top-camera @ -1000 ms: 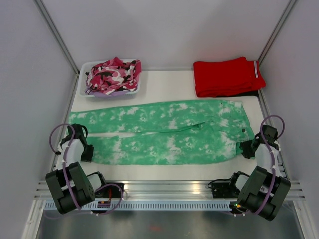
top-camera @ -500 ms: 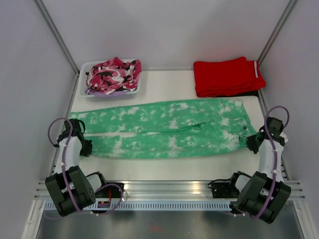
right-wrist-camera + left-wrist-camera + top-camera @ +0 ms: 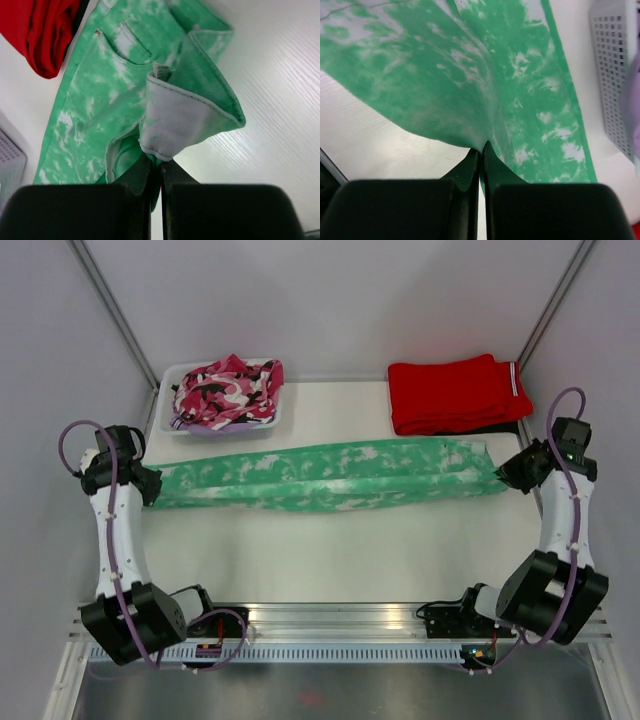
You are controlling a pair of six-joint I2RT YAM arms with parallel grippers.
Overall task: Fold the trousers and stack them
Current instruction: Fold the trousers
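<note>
The green trousers (image 3: 320, 476) are lying across the middle of the table (image 3: 330, 560). They are reaching from the left side to the right side and are being folded lengthwise, with one leg held up between the grippers and moving toward the other.

The left gripper (image 3: 145, 485) is holding the leg end at the left edge of the table. In the left wrist view its jaws are standing almost together, and they are pinching a thin fold of the green cloth between the tips. The cloth is rising from the table up to the tips like a small tent.

The right gripper (image 3: 508, 472) is holding the waist end at the right edge of the table. In the right wrist view its jaws are also closed to a narrow slit. They are gripping the waistband (image 3: 175, 120), which is turning over and showing its pale inner side. A pocket (image 3: 131, 40) is showing on the flat part beyond it.

At the far left corner a basket (image 3: 168, 380) is standing, with a pink, black and white garment (image 3: 228, 390) lying in it. At the far right, the red trousers (image 3: 455, 392) are lying folded, near the waist end of the green trousers.
</note>
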